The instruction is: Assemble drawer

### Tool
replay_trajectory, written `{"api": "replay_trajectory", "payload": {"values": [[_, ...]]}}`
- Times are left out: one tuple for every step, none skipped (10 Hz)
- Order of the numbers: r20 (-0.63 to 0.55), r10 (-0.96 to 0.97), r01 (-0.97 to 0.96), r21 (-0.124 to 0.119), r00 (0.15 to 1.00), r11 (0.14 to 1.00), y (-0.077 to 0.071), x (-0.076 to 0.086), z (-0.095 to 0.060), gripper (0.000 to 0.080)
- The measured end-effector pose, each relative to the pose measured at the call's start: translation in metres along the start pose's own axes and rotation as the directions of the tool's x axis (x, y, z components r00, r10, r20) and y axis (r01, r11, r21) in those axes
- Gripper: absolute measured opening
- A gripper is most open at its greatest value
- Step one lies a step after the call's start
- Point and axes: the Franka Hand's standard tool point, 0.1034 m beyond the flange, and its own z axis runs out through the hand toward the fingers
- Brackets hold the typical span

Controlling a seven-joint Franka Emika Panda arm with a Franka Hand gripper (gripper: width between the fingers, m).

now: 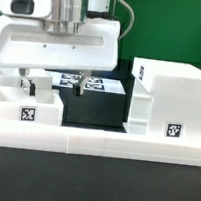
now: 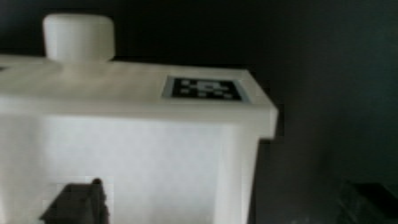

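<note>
Tray (image 1: 27, 109) sits just below our released pincer (image 1: 53, 85), toward the exterior view's left, so we judge a short drop reaches it, the box shell (image 1: 169, 101) well apart on that view's right.

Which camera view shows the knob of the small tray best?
The wrist view: the knob stands large and unobstructed on the tray. The exterior view shows the tray near the gripper, but its knob cannot be made out.
</note>
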Motion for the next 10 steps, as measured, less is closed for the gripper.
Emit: {"api": "replay_trajectory", "payload": {"values": [[0.007,0.000,0.000,0.001,1.000,1.000,-0.001,-0.003,0.006,0.0649],[0.003,0.001,-0.001,-0.007,1.000,1.000,0.001,-0.005,0.013,0.0649],[0.004,0.002,-0.002,-0.011,1.000,1.000,0.001,-0.007,0.019,0.0649],[-0.003,0.002,-0.002,-0.019,1.000,1.000,0.002,-0.007,0.023,0.0649],[-0.006,0.001,-0.001,-0.023,1.000,1.000,0.002,-0.007,0.026,0.0649],[-0.003,0.001,-0.001,-0.022,1.000,1.000,0.001,-0.008,0.027,0.0649],[-0.003,0.003,-0.003,-0.022,1.000,1.000,0.001,-0.008,0.027,0.0649],[-0.003,0.002,-0.002,-0.021,1.000,1.000,-0.001,-0.007,0.027,0.0518],[-0.003,0.000,0.000,-0.021,1.000,1.000,-0.002,-0.006,0.027,0.0518],[-0.003,0.000,0.000,-0.021,1.000,1.000,-0.002,-0.007,0.027,0.0361]]}}
